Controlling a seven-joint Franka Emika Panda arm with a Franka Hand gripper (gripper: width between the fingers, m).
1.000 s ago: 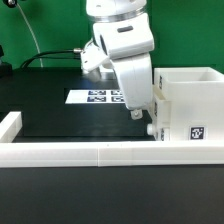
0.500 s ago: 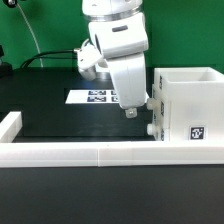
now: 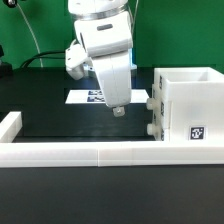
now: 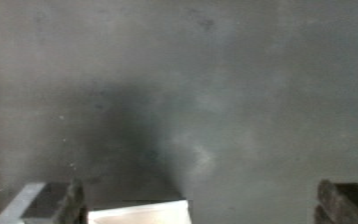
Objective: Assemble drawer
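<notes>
A large white box-shaped housing (image 3: 185,105) with a code tag (image 3: 195,133) stands at the exterior view's right, its top open. Small white knobs (image 3: 151,128) stick out of its left face. I cannot make out the drawer as a separate tray. My gripper (image 3: 118,109) hangs above the black table, well to the exterior view's left of the housing and touching nothing. In the wrist view the gripper (image 4: 194,205) is open and empty, with the fingers (image 4: 48,203) far apart over the dark table. A white corner (image 4: 140,214) shows between them.
A long white border rail (image 3: 100,152) runs along the front, with a short one (image 3: 10,125) at the exterior view's left. The marker board (image 3: 88,97) lies behind the gripper. A black cable (image 3: 40,55) runs at the back left.
The gripper has moved toward the exterior view's left and slightly up, away from the housing's left face. The housing has not moved.
</notes>
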